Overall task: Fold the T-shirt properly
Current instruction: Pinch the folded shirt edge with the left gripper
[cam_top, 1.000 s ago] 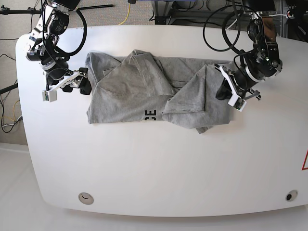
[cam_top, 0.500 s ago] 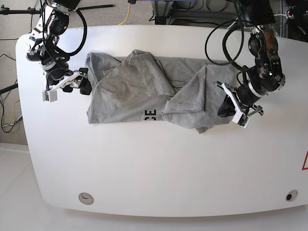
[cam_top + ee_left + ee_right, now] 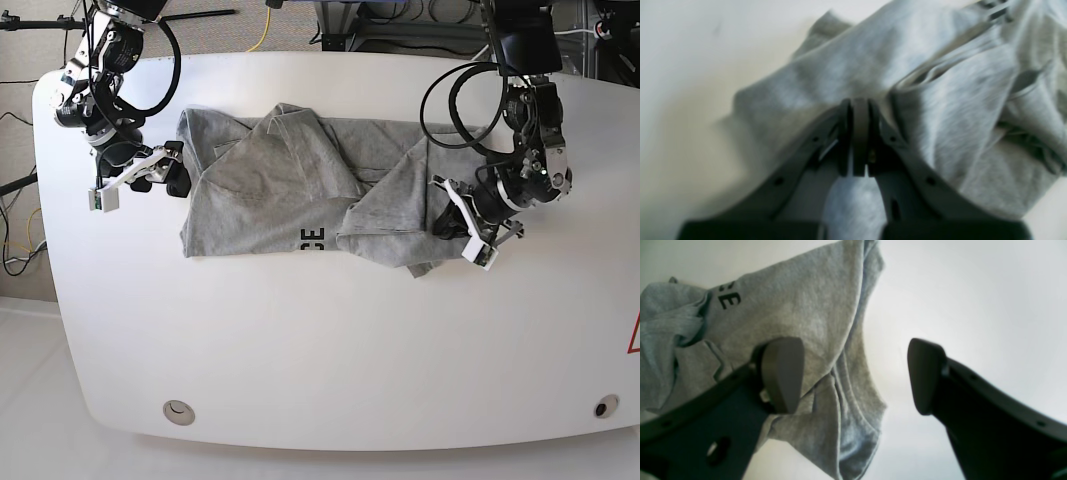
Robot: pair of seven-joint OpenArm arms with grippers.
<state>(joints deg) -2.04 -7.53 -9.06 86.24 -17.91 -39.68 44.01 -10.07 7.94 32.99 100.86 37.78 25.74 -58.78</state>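
Left wrist view: the left gripper has its fingers pressed together; grey cloth lies just beyond and beneath the tips, but whether any fabric is pinched between them cannot be told.
Left gripper, base view: the left gripper sits at the T-shirt's end on that view's right, at the edge of the folded-over flap.
Right gripper: the right gripper stands with fingers wide apart, holding nothing, just beside the shirt's opposite end; one finger is over cloth, the other over bare bench.
T-shirt position: crumpled and partly doubled over on the far half of the bench, between the two arms.
Long axis: runs side to side in the base view, from one gripper to the other.
Orientation: black lettering shows at the near edge; which end is collar I cannot tell.
Nearer arm: judged equal, one gripper at each end.
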